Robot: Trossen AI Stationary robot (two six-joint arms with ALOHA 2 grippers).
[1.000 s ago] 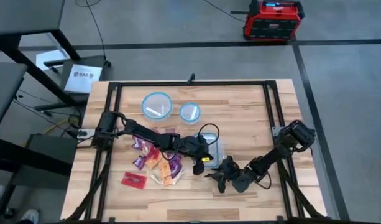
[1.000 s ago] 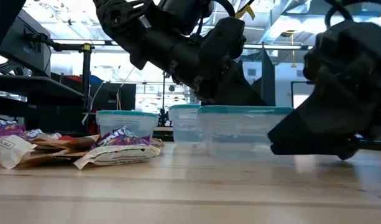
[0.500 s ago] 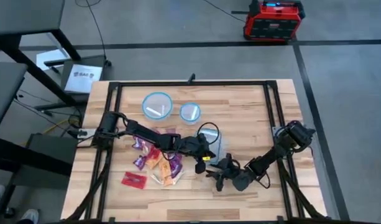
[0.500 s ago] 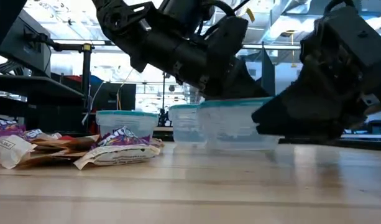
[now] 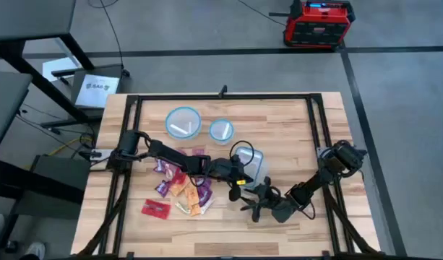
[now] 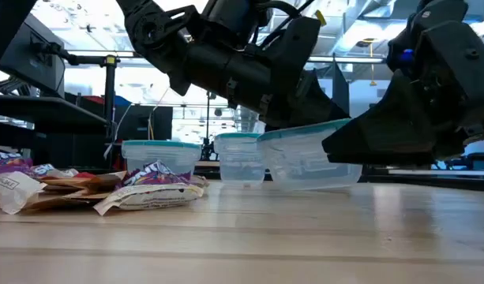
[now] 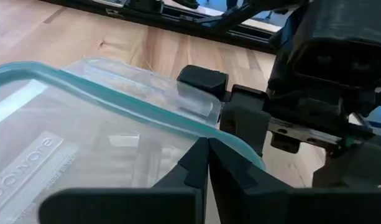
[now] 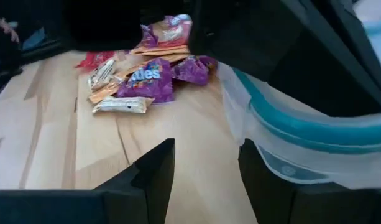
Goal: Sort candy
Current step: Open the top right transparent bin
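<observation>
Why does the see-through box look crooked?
It is tipped. The left gripper pinches the rectangular container's rim, lifting one side off the table.

Light wooden counter (image 5: 293, 123) inside a black frame, two round clear blue-rimmed containers (image 5: 183, 122) near its far edge, pile of red, purple and orange candy packets (image 5: 181, 185) left of centre, left gripper (image 5: 239, 180) at a clear rectangular container (image 5: 254, 163), right gripper (image 5: 257, 203) just beside it, red box (image 5: 316, 22) on grey floor.

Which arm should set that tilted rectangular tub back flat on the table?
Left. Its gripper is shut on the tub's rim; the right gripper sits open beside the tub, holding nothing.
</observation>
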